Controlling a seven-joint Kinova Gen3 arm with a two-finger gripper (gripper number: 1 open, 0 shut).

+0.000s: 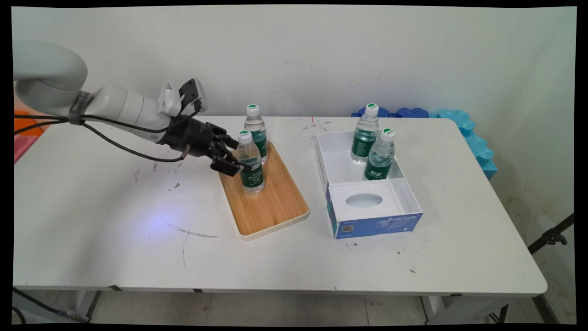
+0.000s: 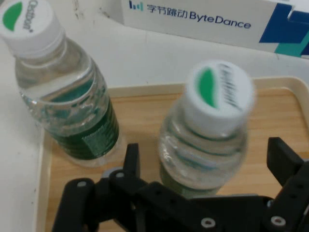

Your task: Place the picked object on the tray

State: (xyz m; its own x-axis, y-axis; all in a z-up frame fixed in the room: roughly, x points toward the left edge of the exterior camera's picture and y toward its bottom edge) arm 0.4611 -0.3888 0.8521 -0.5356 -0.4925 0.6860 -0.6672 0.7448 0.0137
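Two clear water bottles with green labels and white caps stand on a wooden tray (image 1: 271,207) (image 2: 140,116). My gripper (image 1: 236,161) (image 2: 207,154) is open, coming from the left at the nearer bottle (image 1: 251,170) (image 2: 205,145). The bottle stands between the fingers (image 2: 131,159), with a small gap on each side. The farther bottle (image 1: 256,131) (image 2: 67,101) stands just behind it at the tray's back end, clear of the gripper.
To the right of the tray is a white box with a blue front (image 1: 381,224) (image 2: 203,19), holding two more bottles (image 1: 365,135) (image 1: 381,156) in its back compartment. Blue foam pieces (image 1: 473,138) lie at the back right corner. Orange and pink items (image 1: 27,133) lie at the left edge.
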